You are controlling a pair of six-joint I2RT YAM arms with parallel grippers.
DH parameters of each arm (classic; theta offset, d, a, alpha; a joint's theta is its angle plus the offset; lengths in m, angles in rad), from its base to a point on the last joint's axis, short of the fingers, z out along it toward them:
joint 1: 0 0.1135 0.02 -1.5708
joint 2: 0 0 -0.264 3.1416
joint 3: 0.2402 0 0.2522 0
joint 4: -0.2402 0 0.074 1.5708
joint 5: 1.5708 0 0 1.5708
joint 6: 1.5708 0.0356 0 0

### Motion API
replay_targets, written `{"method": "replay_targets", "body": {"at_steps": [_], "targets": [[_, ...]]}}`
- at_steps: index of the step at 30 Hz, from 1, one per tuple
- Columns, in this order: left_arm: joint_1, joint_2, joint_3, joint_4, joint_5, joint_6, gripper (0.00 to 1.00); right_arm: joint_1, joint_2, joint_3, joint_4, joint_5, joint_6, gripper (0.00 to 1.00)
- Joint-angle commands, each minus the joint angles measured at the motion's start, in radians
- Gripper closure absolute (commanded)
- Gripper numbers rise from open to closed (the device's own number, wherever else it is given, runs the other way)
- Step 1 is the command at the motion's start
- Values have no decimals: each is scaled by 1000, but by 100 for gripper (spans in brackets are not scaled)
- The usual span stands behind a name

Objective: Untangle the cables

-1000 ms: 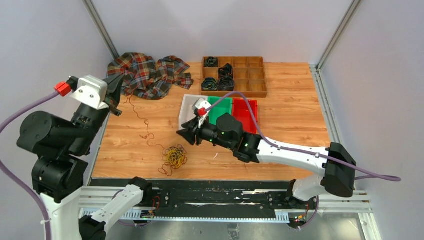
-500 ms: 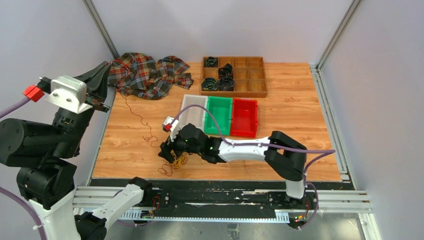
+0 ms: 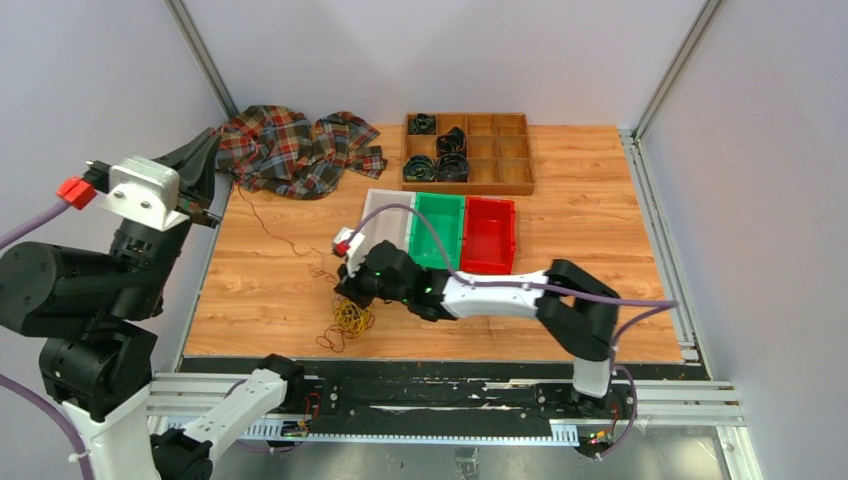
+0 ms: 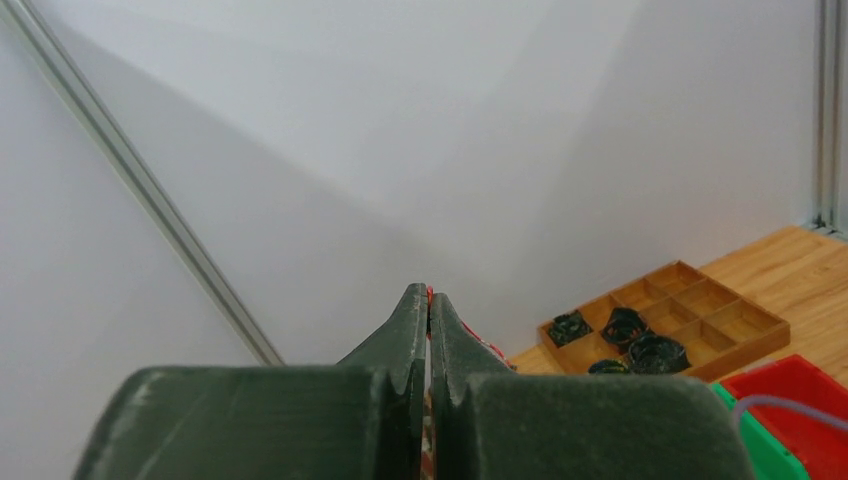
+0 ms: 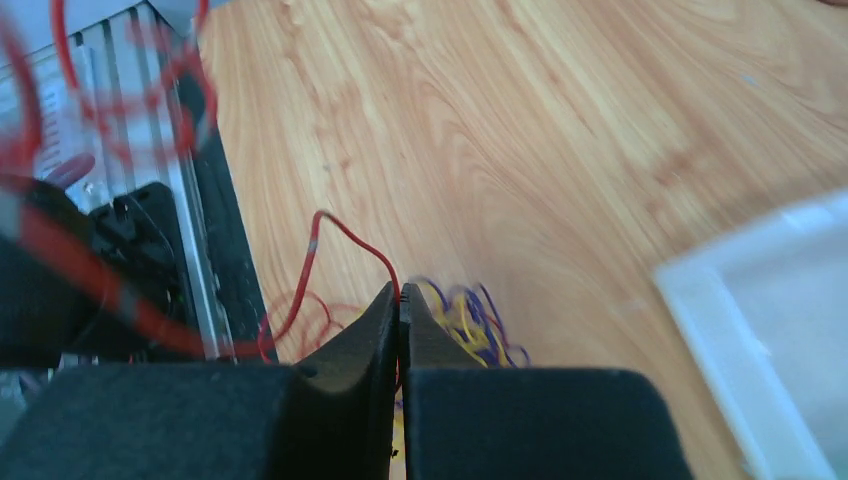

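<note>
Top external shows your right gripper (image 3: 347, 297) swung down from the bins (image 3: 440, 235) onto the cables (image 3: 351, 318) heaped near the tabletop's (image 3: 570, 180) front edge, its jaws now pinching a red cable (image 5: 345, 232). Your left gripper (image 3: 212, 137), jaws together, pinches a red strand (image 4: 430, 294) up high, ready for pulling apart.

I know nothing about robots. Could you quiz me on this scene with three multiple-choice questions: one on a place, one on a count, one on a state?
1. Where is the cable tangle?
A in the wooden tray; B on the table near its front edge; C on the plaid cloth.
2. How many plastic bins stand side by side?
A five; B two; C three.
3. The left gripper is:
A shut on a red cable; B wide open; C holding the plaid cloth.

Answers:
1 B, it lies at the right gripper.
2 C, a white bin, a green bin and a red bin.
3 A, red shows between its closed fingertips.
</note>
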Motion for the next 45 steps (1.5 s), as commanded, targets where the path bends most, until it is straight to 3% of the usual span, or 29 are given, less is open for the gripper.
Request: {"method": "replay_targets", "body": {"at_steps": [1, 6, 12, 15, 17, 20, 24, 31, 45], "targets": [[-6, -72, -170, 15, -56, -3, 100, -58, -258, -140, 3, 51, -41, 99], [-7, -213, -457, 1, -60, -29, 100, -70, -502, -250, -118, 41, -118, 99], [-6, -306, -705, -41, -61, 3, 99, -70, -638, -240, -313, 28, -192, 99], [-6, -322, -809, -76, -33, 29, 81, -70, -662, -215, -397, 24, -212, 99], [-7, -324, -847, -104, 19, 38, 61, -70, -661, -191, -442, 35, -217, 99], [-7, -316, -876, -151, 143, 70, 40, -70, -658, -162, -496, 67, -223, 99], [-6, -288, -897, -216, 364, 126, 26, -68, -657, -132, -528, 87, -209, 99], [-7, -196, -886, -301, 710, 254, 27, -65, -638, -78, -551, 74, -169, 99], [-42, -22, -840, -301, 988, 304, 34, -65, -627, -46, -518, 31, -125, 99]]}}
